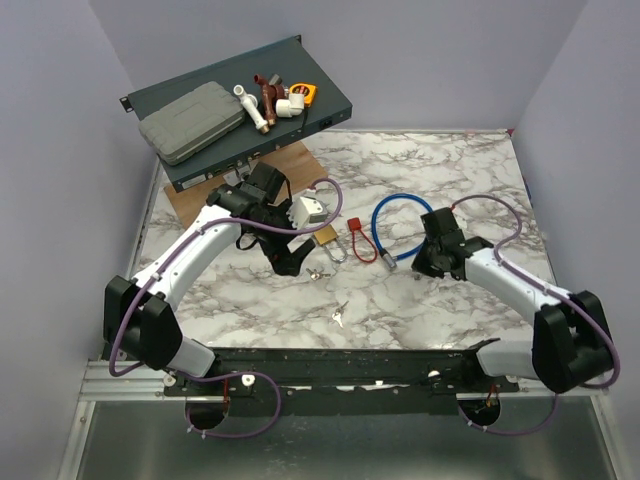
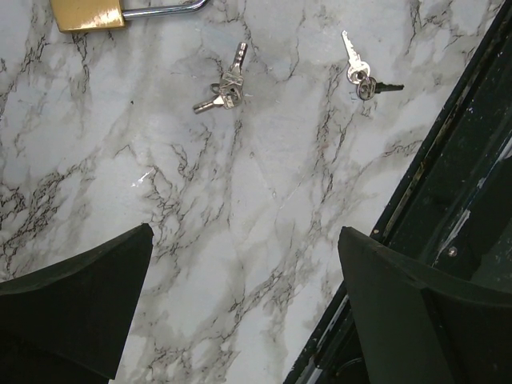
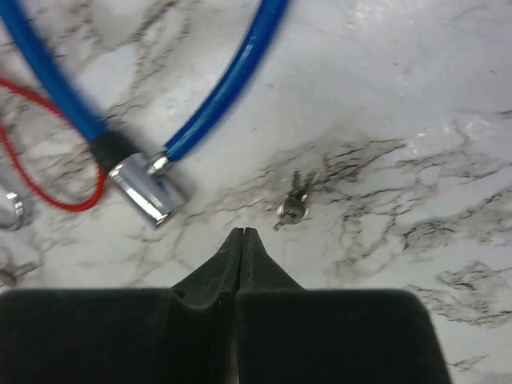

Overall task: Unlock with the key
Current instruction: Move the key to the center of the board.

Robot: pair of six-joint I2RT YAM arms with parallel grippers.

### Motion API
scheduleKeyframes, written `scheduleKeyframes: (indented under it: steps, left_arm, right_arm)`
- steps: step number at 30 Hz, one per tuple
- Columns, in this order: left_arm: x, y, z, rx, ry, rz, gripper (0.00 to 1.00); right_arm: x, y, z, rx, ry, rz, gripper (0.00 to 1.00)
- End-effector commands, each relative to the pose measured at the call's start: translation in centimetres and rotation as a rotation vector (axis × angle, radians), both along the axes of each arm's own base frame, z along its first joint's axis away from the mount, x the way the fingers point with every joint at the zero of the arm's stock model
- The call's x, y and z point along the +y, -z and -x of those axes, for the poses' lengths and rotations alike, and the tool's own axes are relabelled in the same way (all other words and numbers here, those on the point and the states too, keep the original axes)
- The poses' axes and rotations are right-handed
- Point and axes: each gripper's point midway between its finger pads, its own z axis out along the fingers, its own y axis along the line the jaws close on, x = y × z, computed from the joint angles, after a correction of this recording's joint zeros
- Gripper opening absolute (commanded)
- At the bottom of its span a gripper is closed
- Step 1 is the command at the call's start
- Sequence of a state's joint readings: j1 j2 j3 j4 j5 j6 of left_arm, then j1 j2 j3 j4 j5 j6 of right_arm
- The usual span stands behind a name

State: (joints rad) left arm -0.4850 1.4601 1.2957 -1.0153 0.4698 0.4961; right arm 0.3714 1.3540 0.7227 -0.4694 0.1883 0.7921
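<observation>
- The right gripper (image 3: 242, 234) sits low over the marble table (image 3: 416, 104), its jaws pressed together with nothing between them.
- A key pair (image 3: 294, 204) on a small ring lies flat just beyond those fingertips and slightly to their right in the wrist view, not touching them. Its blades point away from the gripper, tilted a little right, so the long axis runs nearly in line with the fingers.
- Left of that pair, close by, is the silver end of the blue cable lock (image 3: 148, 188).
- The left gripper (image 2: 246, 240) hangs spread wide and empty. Ahead of it lie a key bunch (image 2: 224, 86), set diagonally, and further right a second key pair (image 2: 360, 72). The brass padlock (image 2: 88, 14) is just beyond the bunch.
- Judgement: the left arm is nearer the padlock and its two key sets, while the right arm is nearer the pair by the cable lock. Which key fits cannot be told.
- The right jaws would have to part before they could take the pair. A grip across the blades would suit its lie.
</observation>
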Motion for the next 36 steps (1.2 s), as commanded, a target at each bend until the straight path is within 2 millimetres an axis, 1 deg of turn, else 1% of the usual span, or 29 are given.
scheduleKeyframes:
  steps: [1,3,4,5,6,8,9,10,13,15,18,21,24,32,34,36]
  left_arm:
    - [-0.1,-1.4,-0.2,-0.044,0.020,0.014,0.98]
    - [-0.4,-1.9,-0.3,-0.045,0.023,0.027,0.99]
    - [-0.5,-2.1,-0.4,-0.048,0.026,0.034,0.99]
    - [-0.6,-2.3,-0.5,-0.051,0.027,0.037,0.99]
    - [-0.6,-2.3,-0.5,-0.050,0.029,0.035,0.98]
    - [-0.6,-2.5,-0.7,-0.049,0.030,0.029,0.98]
    - [-0.6,-2.5,-0.7,-0.051,0.031,0.029,0.99]
    - [-0.7,-2.6,-0.7,-0.053,0.033,0.033,0.99]
    - [-0.8,-2.6,-0.6,-0.046,0.029,0.040,0.98]
    - [-0.7,-2.6,-0.4,-0.040,0.028,0.039,0.99]
    - [-0.5,-2.5,-0.3,-0.046,0.026,0.036,0.99]
    - [-0.4,-2.4,0.0,-0.046,0.026,0.037,0.98]
    - [-0.4,-2.3,0.1,-0.044,0.026,0.039,0.99]
    - [-0.3,-2.3,0.1,-0.048,0.025,0.039,0.98]
    - [-0.4,-2.3,0.1,-0.048,0.025,0.040,0.99]
    - [-0.3,-2.3,0.2,-0.048,0.024,0.041,0.98]
  right_arm:
    - [2.6,-3.9,0.4,-0.081,-0.166,-0.107,0.01]
    - [3.4,-5.7,0.3,-0.119,-0.221,-0.138,0.01]
    - [4.1,-6.4,0.6,-0.124,-0.260,-0.163,0.01]
    - [4.0,-6.9,0.6,-0.128,-0.266,-0.154,0.01]
    - [3.4,-6.9,0.8,-0.116,-0.255,-0.119,0.01]
    - [1.2,-6.2,1.0,-0.082,-0.191,-0.016,0.02]
    - [0.1,-5.3,1.2,-0.051,-0.147,0.036,0.18]
    - [-0.4,-4.3,1.5,-0.022,-0.113,0.057,0.29]
    - [-0.6,-2.1,2.0,0.050,-0.070,0.070,0.40]
    - [-0.4,-1.1,1.8,0.077,-0.051,0.063,0.45]
    - [-0.2,-0.1,1.2,0.080,-0.034,0.067,0.46]
    - [-0.7,0.9,0.8,0.091,-0.012,0.100,0.43]
    - [-1.1,1.6,0.7,0.105,0.005,0.129,0.43]
    - [-1.8,2.6,0.3,0.091,0.037,0.165,0.43]
    - [-1.8,2.9,0.2,0.088,0.041,0.165,0.39]
    - [-1.7,3.3,0.1,0.084,0.042,0.157,0.33]
